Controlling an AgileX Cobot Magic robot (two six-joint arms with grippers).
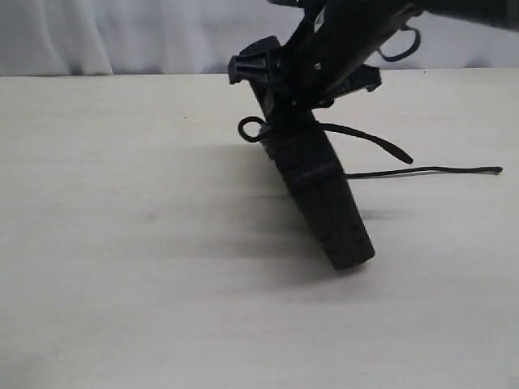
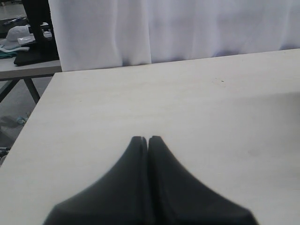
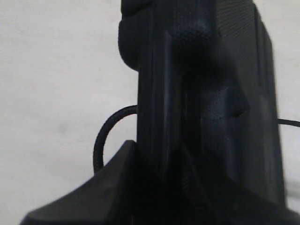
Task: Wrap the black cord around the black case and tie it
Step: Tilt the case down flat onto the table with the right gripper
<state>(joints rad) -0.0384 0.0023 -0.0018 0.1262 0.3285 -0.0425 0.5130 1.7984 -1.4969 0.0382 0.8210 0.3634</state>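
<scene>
Exterior view: the black case (image 1: 320,190) is being held up on edge at the centre of the frame. It is leaning, with its upper end toward the top centre and its lower end down to the right, where it is hanging clear of the pale table (image 1: 122,267). The right gripper (image 1: 304,91) is reaching in from the upper right corner and clamping the upper end of the case, its jaws parted only by the case's thickness. The black cord (image 1: 422,170) is making a small loop just left of the case's upper part. Two strands are trailing away to the right across the table, the longer one reaching almost to the right edge.

Left wrist view: the left gripper (image 2: 148,139) is hovering at the bottom centre with its fingers (image 2: 126,187) pressing flat together and holding nothing. Bare table is filling the frame beneath a white curtain (image 2: 187,28).

Right wrist view: the case (image 3: 206,93) is filling the centre and right, grooved and textured, running out of the top. One finger (image 3: 93,201) is lying against it at the lower left; the other finger cannot be made out. The cord (image 3: 99,140) is arching out from the case's left edge, and a thin strand is showing at the right edge.
</scene>
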